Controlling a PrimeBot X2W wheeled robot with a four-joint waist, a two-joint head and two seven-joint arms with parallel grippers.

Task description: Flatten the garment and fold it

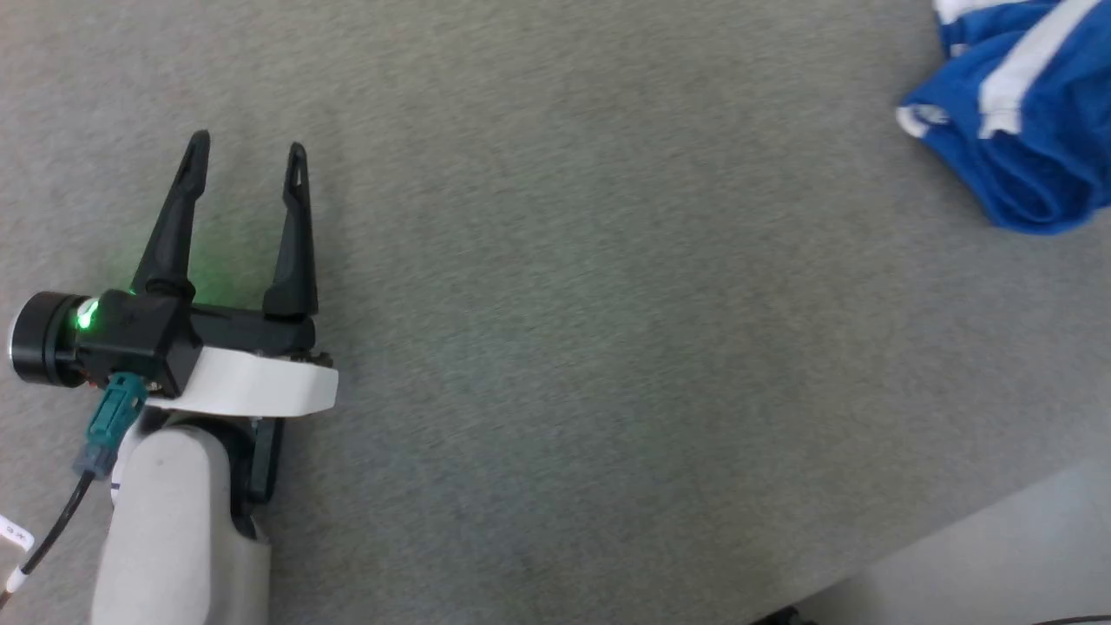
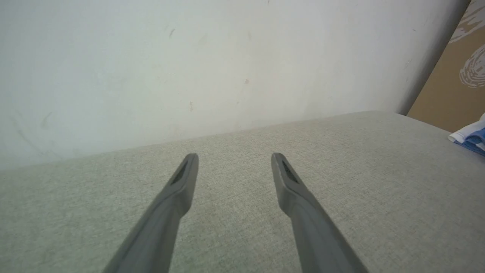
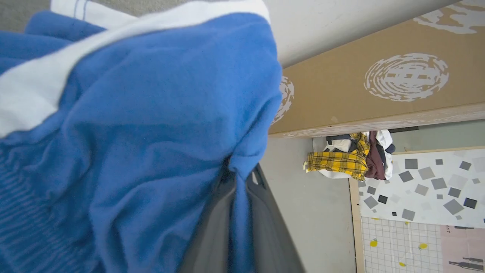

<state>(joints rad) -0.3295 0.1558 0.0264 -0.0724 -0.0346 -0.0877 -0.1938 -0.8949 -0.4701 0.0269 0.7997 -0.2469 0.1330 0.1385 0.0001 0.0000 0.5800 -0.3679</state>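
Observation:
The garment [image 1: 1028,121] is bright blue fabric with white bands, bunched at the top right of the head view over the grey cloth surface. In the right wrist view the garment [image 3: 144,125] hangs close to the camera, and my right gripper [image 3: 240,178] is shut on a fold of it, blue cloth pinched between the two dark fingers. My left gripper [image 1: 248,152] stands open at the lower left of the head view, far from the garment, nothing between its fingers. In the left wrist view a corner of the garment [image 2: 471,136] peeks in at the right edge.
The grey cloth surface [image 1: 590,330] spreads wide between the gripper and the garment; its front edge runs across the lower right corner. A pale wall [image 2: 189,57] rises behind it. A brown cardboard panel [image 3: 379,87] and a pile of clothes [image 3: 350,157] lie beyond.

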